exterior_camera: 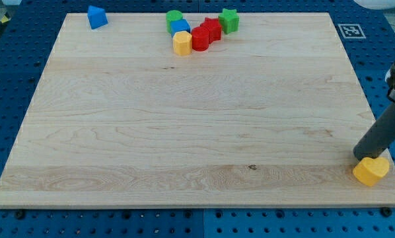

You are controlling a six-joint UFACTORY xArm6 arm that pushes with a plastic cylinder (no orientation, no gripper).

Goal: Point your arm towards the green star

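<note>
Nearest the camera, at the view's bottom right, a yellow block of rounded, heart-like shape sits close to the corner of the wooden counter. The dark rod comes down from the view's right edge, and its tip ends just beside that block, at its upper left; whether the two touch cannot be told. This rig has no grasping tool at all, only the plain rod, so nothing can be apart, together or clamped.

The task's thing, the green star, lies at the view's top, a little right of centre, well apart from the tip across almost the whole bare board. It stands at the right end of a tight cluster: a red block just beside it, a second red block lower left of that, then a yellow block, a blue block and a green round block at the cluster's left. A blue block with a peaked top sits alone near the top left.

As a judgement, the pointing is barely begun. The star's right side faces open board, so a diagonal approach from the lower right would likely reach it without disturbing its neighbours, provided the tip first parts from the nearby yellow block rather than dragging it along.
</note>
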